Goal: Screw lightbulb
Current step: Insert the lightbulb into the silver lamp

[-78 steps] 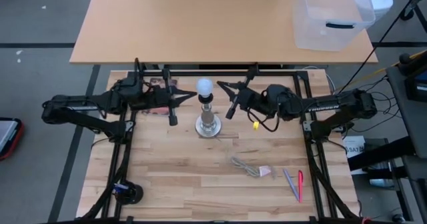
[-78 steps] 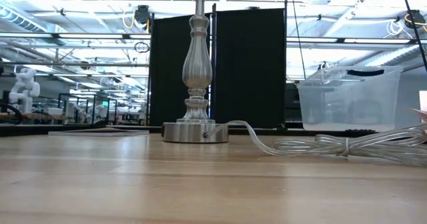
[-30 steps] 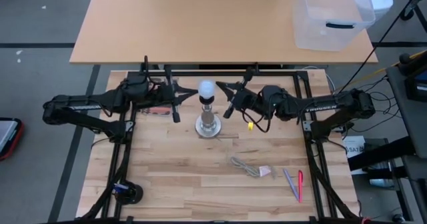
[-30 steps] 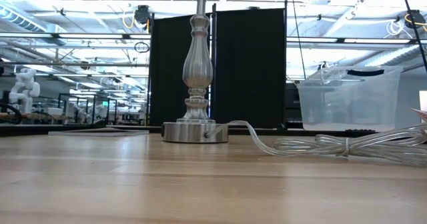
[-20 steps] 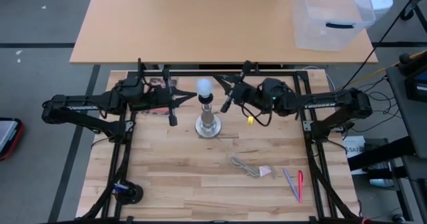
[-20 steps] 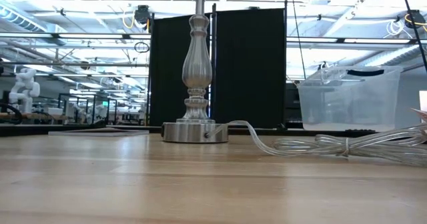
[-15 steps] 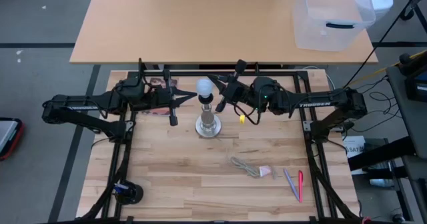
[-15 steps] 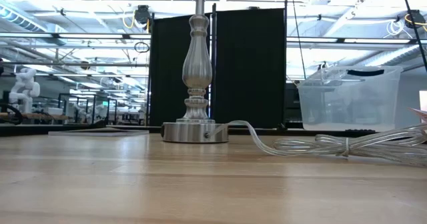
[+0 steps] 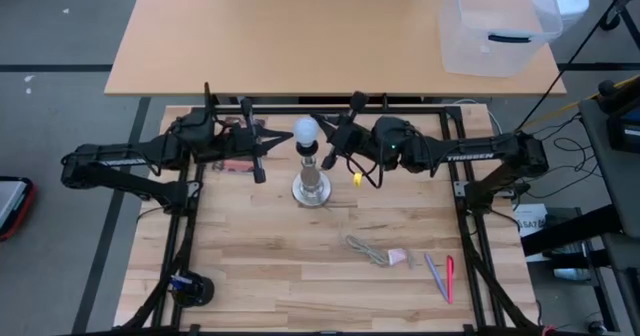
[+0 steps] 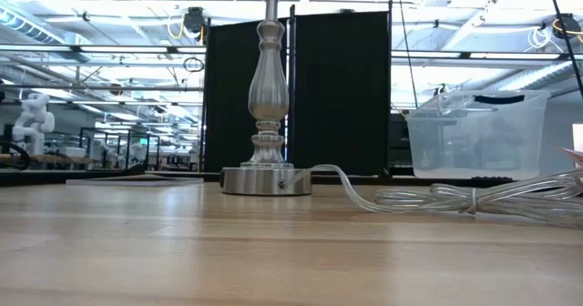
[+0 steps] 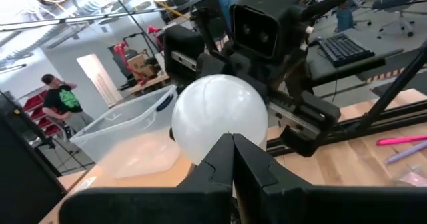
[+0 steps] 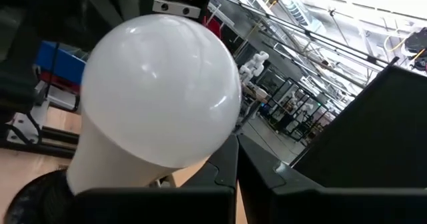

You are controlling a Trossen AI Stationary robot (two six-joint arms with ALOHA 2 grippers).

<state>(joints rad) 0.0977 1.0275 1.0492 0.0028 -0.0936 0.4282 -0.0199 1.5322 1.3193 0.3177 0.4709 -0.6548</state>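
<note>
Lightbulb [image 9: 306, 129] sits on top of the silver lamp stand [image 9: 312, 184], which stands on the wooden table [image 9: 260, 256] toward its far side, about midway between the two arms. From the left, the left gripper [image 9: 276, 145] reaches in with its fingers pressed together, the tip just short of the bulb's left side; its wrist view shows the closed tips in front of the white globe [image 11: 220, 121]. From the right, the right gripper [image 9: 328, 139] comes in close beside the bulb, its fingers likewise shut and holding nothing, the globe filling its wrist view [image 12: 160, 94]. Low across the table, the stand's turned post [image 10: 269, 78] rises from its round base, and a clear cord [image 10: 455, 197] trails off to the right. Nearer, two pens [image 9: 442, 276] lie right of centre.
</note>
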